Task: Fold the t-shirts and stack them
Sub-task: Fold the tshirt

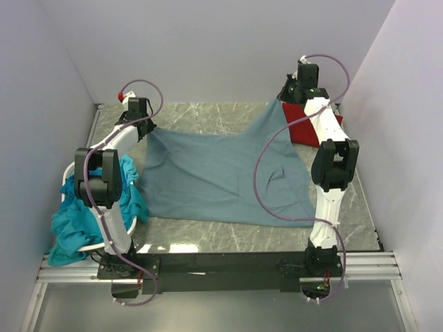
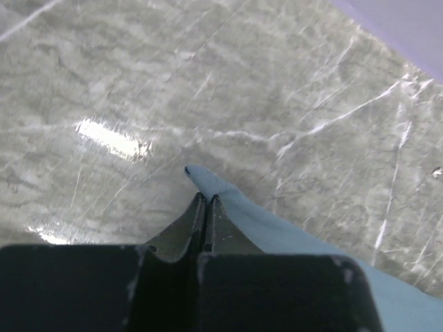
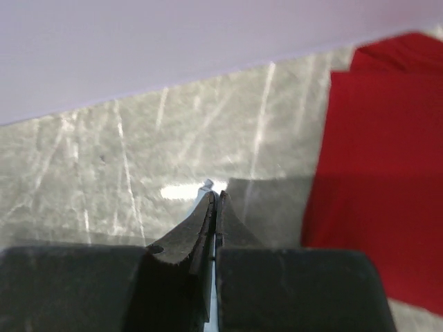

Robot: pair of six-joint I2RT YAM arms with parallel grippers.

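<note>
A grey-blue t-shirt (image 1: pixel 221 176) lies spread over the middle of the marble table, with its two far corners lifted. My left gripper (image 1: pixel 147 131) is shut on the far left corner; in the left wrist view the cloth (image 2: pixel 277 232) pokes out past the closed gripper (image 2: pixel 205 200). My right gripper (image 1: pixel 284 99) is shut on the far right corner, held higher; a sliver of cloth (image 3: pixel 207 185) shows at the closed gripper (image 3: pixel 217 199). A folded red t-shirt (image 1: pixel 308 124) lies at the far right, also in the right wrist view (image 3: pixel 377 180).
A white basket (image 1: pixel 69 173) at the near left holds crumpled teal t-shirts (image 1: pixel 73 225) that spill over its side. Pale walls close in the table at the back and both sides. A black rail runs along the near edge (image 1: pixel 228 263).
</note>
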